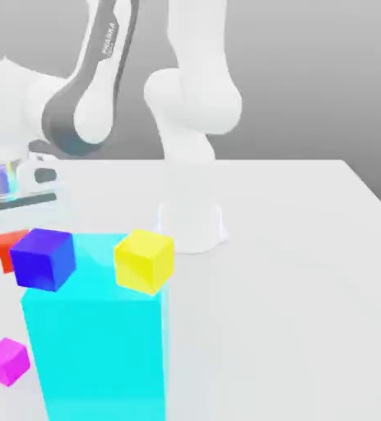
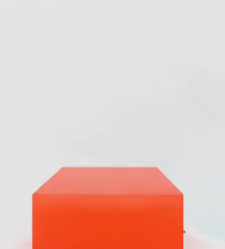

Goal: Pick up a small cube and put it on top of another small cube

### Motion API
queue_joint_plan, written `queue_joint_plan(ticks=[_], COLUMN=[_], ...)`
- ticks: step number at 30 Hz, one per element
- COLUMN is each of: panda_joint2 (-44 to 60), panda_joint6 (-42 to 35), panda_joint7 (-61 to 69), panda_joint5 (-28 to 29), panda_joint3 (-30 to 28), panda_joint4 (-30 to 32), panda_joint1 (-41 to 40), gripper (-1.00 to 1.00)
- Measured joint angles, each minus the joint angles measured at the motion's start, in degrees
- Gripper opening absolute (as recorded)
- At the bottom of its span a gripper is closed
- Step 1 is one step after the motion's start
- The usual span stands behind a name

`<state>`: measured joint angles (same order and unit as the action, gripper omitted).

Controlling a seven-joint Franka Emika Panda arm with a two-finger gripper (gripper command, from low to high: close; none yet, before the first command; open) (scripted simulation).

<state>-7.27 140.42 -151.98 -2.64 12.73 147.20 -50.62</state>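
The small red cube (image 1: 9, 247) is at the exterior view's left, partly hidden behind a dark blue cube (image 1: 44, 259). My gripper (image 1: 12, 220) hangs straight above the red cube, shut on it. In the hand view the red cube (image 2: 108, 209) looms very close, with plain white table behind it. A yellow cube (image 1: 145, 261) shows against the upper corner of the big cyan block (image 1: 95, 345).
A magenta cube (image 1: 6, 360) lies at the near left beside the cyan block. The arm's white base (image 1: 192, 226) stands behind the yellow cube. The white table (image 1: 308, 271) stretches open to the exterior view's right.
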Motion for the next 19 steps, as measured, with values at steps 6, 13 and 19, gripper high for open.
queue_joint_plan(ticks=[6, 13, 19], panda_joint2=[-2.86, -2.85, -2.04], panda_joint6=[-14.91, -20.48, -18.33], panda_joint7=[6.21, 10.52, 10.39], panda_joint5=[-0.94, -1.18, -0.99], panda_joint3=[3.53, 6.80, 6.99], panda_joint4=[-12.20, -17.78, -16.41], panda_joint1=[5.13, 9.13, 9.20], gripper=[-1.00, -1.00, 1.00])
